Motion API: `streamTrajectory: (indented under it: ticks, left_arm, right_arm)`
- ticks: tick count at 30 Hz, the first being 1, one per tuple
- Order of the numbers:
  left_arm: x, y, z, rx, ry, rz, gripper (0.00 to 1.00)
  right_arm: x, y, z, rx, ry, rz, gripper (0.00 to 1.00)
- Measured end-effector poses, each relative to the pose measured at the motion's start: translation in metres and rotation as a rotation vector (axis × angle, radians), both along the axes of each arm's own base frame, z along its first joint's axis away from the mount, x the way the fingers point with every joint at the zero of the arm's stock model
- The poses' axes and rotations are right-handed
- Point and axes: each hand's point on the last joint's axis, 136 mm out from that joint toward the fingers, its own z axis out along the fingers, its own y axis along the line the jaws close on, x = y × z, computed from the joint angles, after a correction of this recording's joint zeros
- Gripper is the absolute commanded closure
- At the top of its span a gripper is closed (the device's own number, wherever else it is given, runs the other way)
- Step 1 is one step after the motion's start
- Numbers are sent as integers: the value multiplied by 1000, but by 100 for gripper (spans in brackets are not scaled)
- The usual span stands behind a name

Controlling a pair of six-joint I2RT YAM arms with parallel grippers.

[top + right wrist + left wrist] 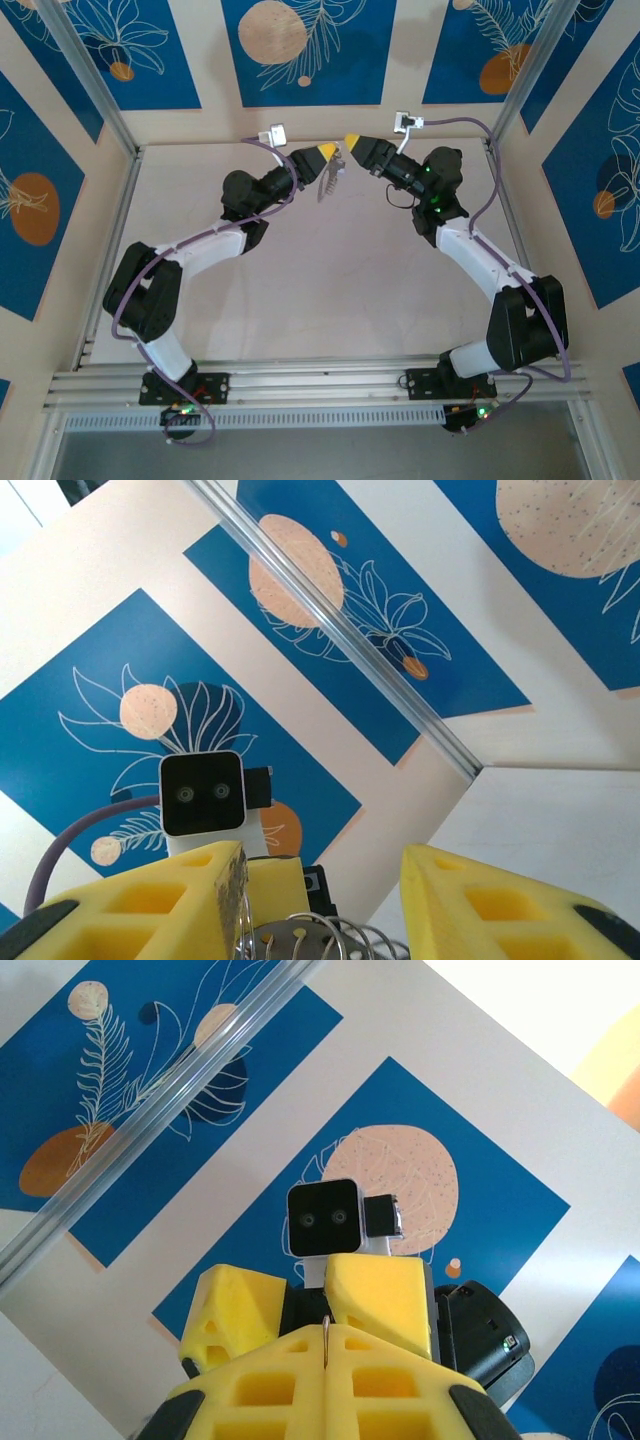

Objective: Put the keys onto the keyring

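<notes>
Loop: grey metal D-shaped loop with a coiled side [329,180] hangs above the bench [330,300].
Left hand [326,152]: clamped on its thin edge.
Right hand [351,141]: fingers apart around the coil.
Risk: I fear the one thin pinch slips and the loop swings or drops.

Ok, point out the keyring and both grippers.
keyring [327,183], top external view, on its hanging grey loop.
left gripper [328,1365], left wrist view, on the seam between its shut fingertips.
right gripper [320,870], right wrist view, midway between its fingertips.
</notes>
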Motion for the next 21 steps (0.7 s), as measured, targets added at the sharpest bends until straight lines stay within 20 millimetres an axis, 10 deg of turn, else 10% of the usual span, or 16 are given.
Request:
streamTrajectory:
  ticks: [21]
  left_arm:
    - [0,0,0,3,-7,4,100]
  right_arm:
    - [-11,18,-1,-2,-8,72,57]
